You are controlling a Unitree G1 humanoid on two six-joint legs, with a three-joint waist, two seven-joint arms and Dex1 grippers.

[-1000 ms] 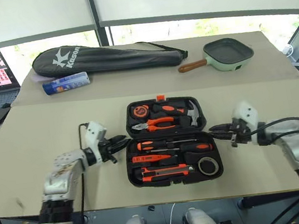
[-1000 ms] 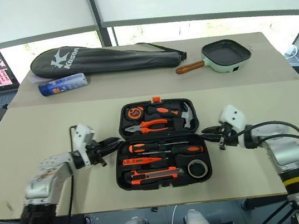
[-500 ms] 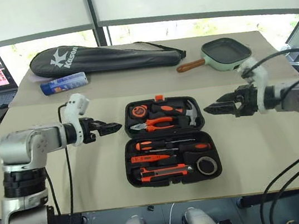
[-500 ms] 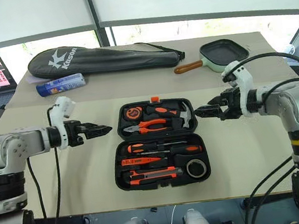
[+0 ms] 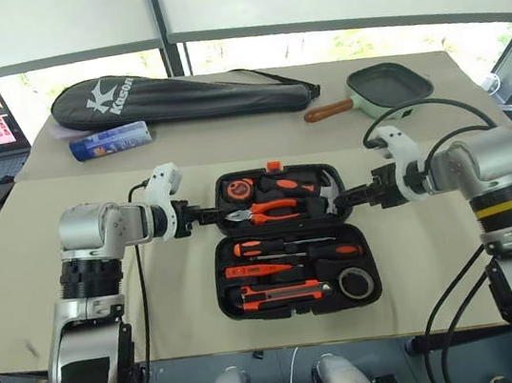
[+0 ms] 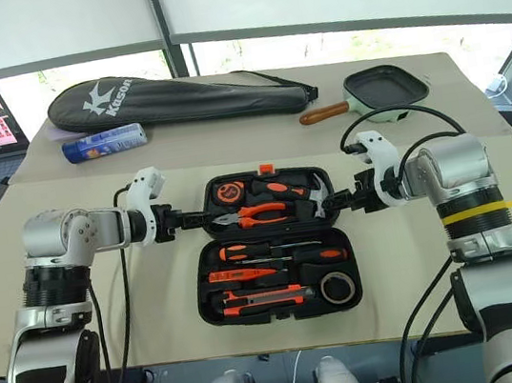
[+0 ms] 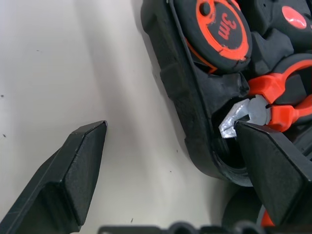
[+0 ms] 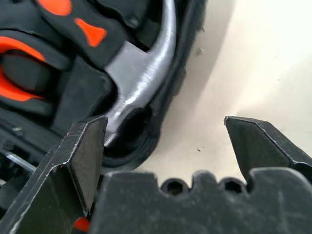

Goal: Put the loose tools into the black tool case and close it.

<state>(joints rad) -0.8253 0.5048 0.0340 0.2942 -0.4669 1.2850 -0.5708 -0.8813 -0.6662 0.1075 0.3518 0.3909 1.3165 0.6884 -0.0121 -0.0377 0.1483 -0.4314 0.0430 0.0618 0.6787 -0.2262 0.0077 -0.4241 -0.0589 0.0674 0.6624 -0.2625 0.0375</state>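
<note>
Head views: black plastic clamshell tool case (image 5: 291,240) lies open mid-table, orange-handled tools seated in its slots; filling appears done, closing in hand. Left gripper (image 5: 204,216) and right gripper (image 5: 353,198) flank the far half.

Left wrist view: jaws spread, straddling the case's side wall.

Right wrist view: jaws spread astride the opposite wall beside the steel-headed hammer (image 8: 141,83). Next: pinch both walls, fold lid forward; bare table all round.

Black tool case (image 5: 301,304), orange-handled tools.

Moved in from both sides: left gripper (image 5: 209,215) and right gripper (image 5: 349,198) now at the upper half of the black tool case (image 5: 291,241), jaws spread, each straddling its rim.
</note>
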